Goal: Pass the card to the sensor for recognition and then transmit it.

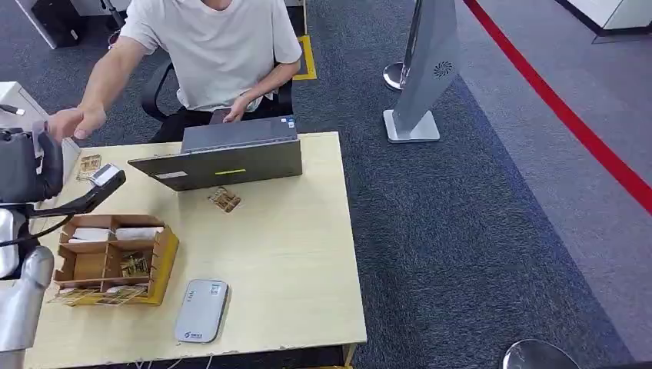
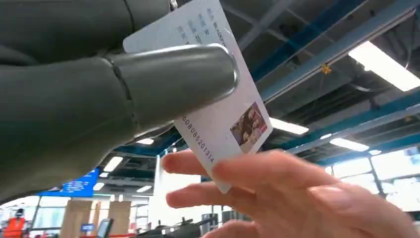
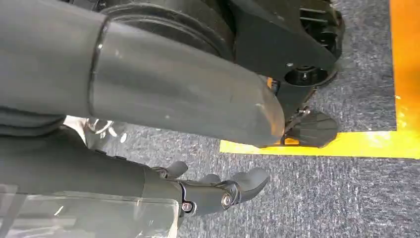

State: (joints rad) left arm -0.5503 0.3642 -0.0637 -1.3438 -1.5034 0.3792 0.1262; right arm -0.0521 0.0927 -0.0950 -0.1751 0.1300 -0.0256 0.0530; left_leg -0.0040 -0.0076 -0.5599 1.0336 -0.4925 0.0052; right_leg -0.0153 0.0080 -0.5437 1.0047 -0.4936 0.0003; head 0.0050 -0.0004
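A white card (image 2: 225, 116) with a small photo and printed numbers is pinched between the thumb and fingers of my left hand (image 2: 99, 94). A person's fingers (image 2: 277, 193) touch the card's free end. In the head view my left hand (image 1: 31, 165) is raised at the table's far left, and the person's hand (image 1: 77, 121) reaches over to it. The grey card sensor (image 1: 201, 310) lies flat near the table's front edge. My right hand (image 3: 148, 89) hangs over the carpet, fingers (image 3: 218, 191) loosely apart, holding nothing.
The person sits behind the wooden table (image 1: 292, 254) at an open laptop (image 1: 223, 157). A wooden compartment box (image 1: 115, 257) with cards stands at the front left. Loose cards (image 1: 224, 199) lie by the laptop. A sign stand (image 1: 419, 84) is on the carpet to the right.
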